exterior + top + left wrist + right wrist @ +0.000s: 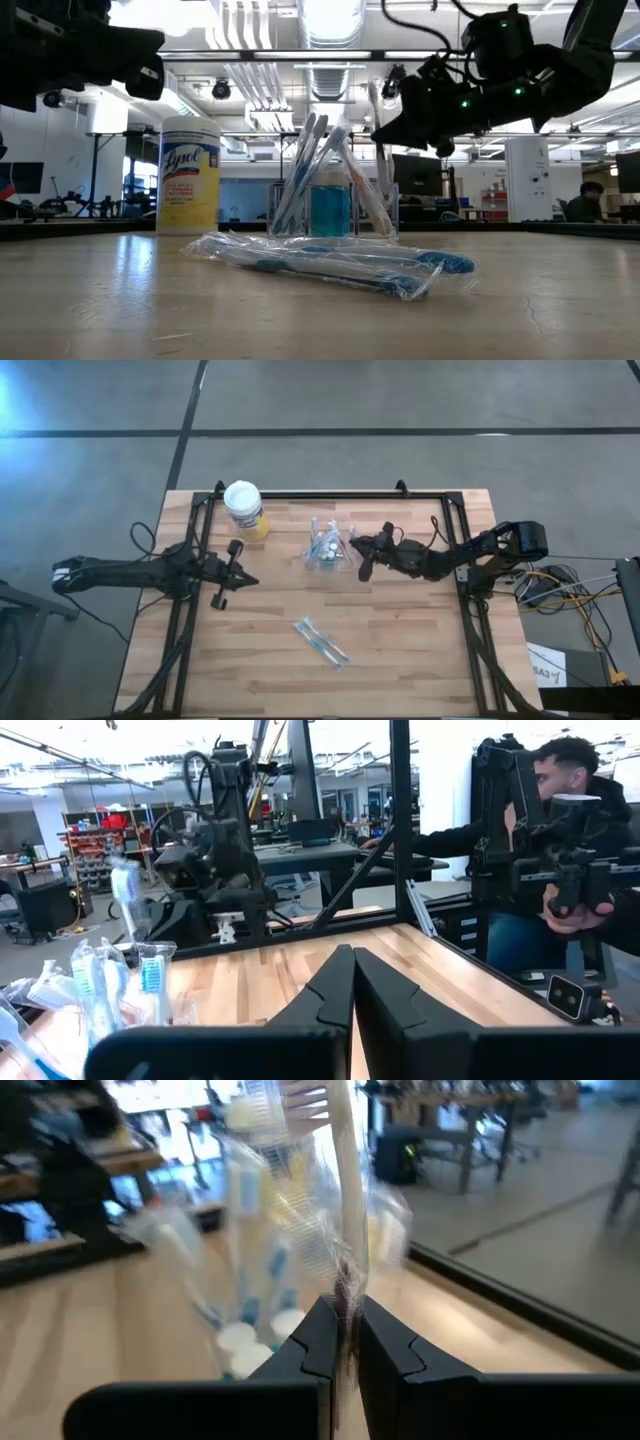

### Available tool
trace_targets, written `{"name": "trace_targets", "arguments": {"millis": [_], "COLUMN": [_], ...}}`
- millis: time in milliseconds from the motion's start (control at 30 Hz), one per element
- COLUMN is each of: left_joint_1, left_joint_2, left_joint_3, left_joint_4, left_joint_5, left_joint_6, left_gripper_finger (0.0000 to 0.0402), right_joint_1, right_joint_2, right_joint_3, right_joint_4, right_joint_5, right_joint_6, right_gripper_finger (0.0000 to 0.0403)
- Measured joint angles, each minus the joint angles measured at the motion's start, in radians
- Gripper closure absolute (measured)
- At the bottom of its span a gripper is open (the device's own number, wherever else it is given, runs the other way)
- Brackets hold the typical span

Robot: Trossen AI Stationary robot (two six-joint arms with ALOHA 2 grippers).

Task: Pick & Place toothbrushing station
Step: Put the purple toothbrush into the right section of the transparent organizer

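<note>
Leftmost, the left pincer (232, 572) hovers over the desk (400, 660), fingers pressed together on nothing, beside the Lysol canister (244, 508). Mid-desk stands the toothbrushing station (327, 550), with two wrapped toothbrushes (320, 641) lying nearer the front. Rightward, the right pincer (362, 552) is clamped on a wrapped pink toothbrush (343, 1200) at the station

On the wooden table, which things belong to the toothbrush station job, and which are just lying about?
Job: clear plastic holder of blue, white and pink toothbrushes; plastic-wrapped pink toothbrush gripped by right tool; wrapped blue toothbrushes lying loose.
Lying about: white-lidded yellow canister.
</note>
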Motion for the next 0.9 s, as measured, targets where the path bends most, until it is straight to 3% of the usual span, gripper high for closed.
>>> {"name": "trace_targets", "arguments": {"millis": [167, 567, 800, 900], "left_joint_1": [0.0, 0.0, -0.001, -0.001], "left_joint_2": [0.0, 0.0, 0.0, 0.0], "left_joint_3": [0.0, 0.0, 0.0, 0.0], "left_joint_4": [-0.006, -0.01, -0.018, -0.018], "left_joint_5": [0.0, -0.001, 0.0, 0.0], "left_joint_6": [0.0, -0.012, -0.02, -0.02], "left_gripper_finger": [0.0382, 0.0395, 0.0382, 0.0384], "right_joint_1": [0.0, 0.028, 0.053, 0.053], "right_joint_2": [0.018, 0.155, 0.162, 0.161], "right_joint_3": [0.045, 0.111, 0.095, 0.093], "right_joint_4": [-0.108, -0.107, -0.111, -0.112], "right_joint_5": [0.035, 0.119, 0.167, 0.146], "right_joint_6": [0.018, 0.074, 0.115, 0.121], "right_gripper_finger": [0.039, 0.039, 0.0388, 0.0369]}}
